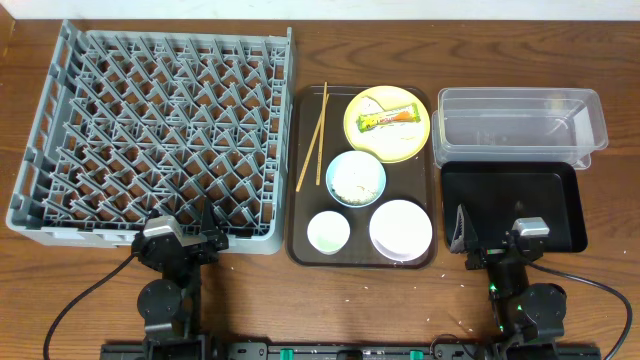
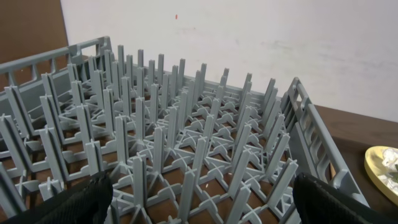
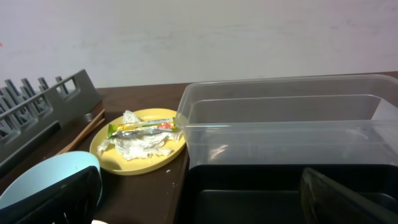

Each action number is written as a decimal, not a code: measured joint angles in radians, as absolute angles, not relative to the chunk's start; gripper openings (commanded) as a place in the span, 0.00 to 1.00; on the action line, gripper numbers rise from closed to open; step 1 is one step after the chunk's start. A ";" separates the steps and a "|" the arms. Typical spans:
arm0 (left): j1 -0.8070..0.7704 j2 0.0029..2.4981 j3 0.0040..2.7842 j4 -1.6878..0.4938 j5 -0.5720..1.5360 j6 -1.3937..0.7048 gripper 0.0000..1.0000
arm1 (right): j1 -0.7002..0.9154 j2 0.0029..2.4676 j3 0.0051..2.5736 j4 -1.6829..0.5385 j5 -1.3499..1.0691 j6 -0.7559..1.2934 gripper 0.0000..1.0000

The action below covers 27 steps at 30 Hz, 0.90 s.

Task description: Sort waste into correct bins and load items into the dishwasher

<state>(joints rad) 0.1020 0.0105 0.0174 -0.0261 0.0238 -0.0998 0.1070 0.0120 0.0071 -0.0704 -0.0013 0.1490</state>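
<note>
Left gripper (image 2: 208,208) was spread wide, empty; dish rack (image 2: 186,124) directly ahead. Right gripper (image 3: 196,190) also spread, empty: black tray (image 3: 249,183) just below, clear tub (image 3: 280,130) beyond, yellow plate (image 3: 109,160) with wrapper (image 3: 143,127) and tissue (image 3: 140,146) ahead-left.

We saw the left arm (image 1: 165,295) and right arm (image 1: 528,308), both black with rounded joints. The left pincer (image 2: 205,199) and right pincer (image 3: 202,196) had matte black fingers (image 2: 81,200). Behind each pincer sat a silver-grey camera block (image 1: 531,228). Farther behind, a thin black cable (image 1: 85,300) looped outward, and a green light (image 1: 492,290) glowed on the right arm.
</note>
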 measured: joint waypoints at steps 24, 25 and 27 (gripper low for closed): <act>0.102 0.010 0.017 -0.026 0.024 -0.100 0.93 | 0.107 0.012 0.007 -0.067 0.009 0.149 0.99; 0.102 0.010 0.017 -0.027 0.024 -0.100 0.93 | 0.107 0.012 0.007 -0.064 0.017 0.149 0.99; 0.102 0.010 0.017 -0.026 0.024 -0.099 0.93 | 0.107 0.013 0.007 -0.035 0.026 0.150 0.99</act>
